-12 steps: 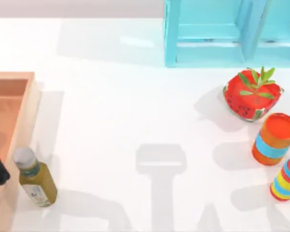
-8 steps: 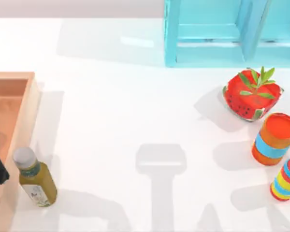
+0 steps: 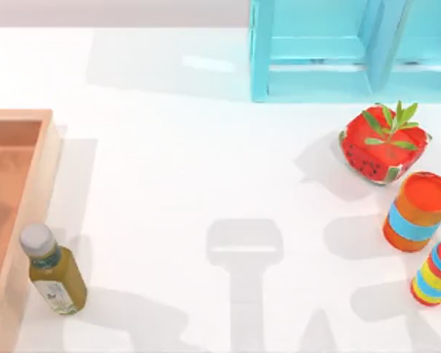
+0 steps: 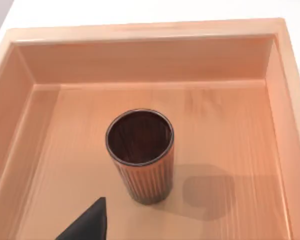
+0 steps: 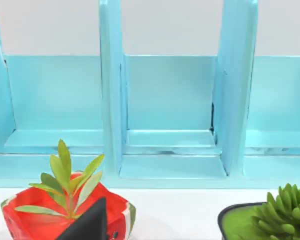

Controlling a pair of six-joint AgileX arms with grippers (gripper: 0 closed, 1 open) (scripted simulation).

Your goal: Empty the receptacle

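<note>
We're over the receptacle (image 4: 150, 65) now — the big tan wooden box at the left edge of the surface (image 3: 206, 184) in the top view, with only its right wall and part of the floor inside the frame. The left wrist view looks straight down into it, and one thing is left inside: a small brown ribbed cup (image 4: 140, 155), upright near the middle of the floor, well apart from every wall. A single dark fingertip of the left gripper (image 4: 87, 224) pokes in just below the cup, touching nothing; I cannot tell how far its jaws are spread.

A bottle (image 3: 53, 271) of olive liquid stands on the surface just beside the box's outer wall.

That cup looks light and rigid, and the ribbing should give some bite. My call — pinch across the walls below the rim, squarely, since a tall narrow cup could tip.

The right gripper (image 5: 87, 222) hangs near the turquoise crate (image 5: 165, 110), idle.
</note>
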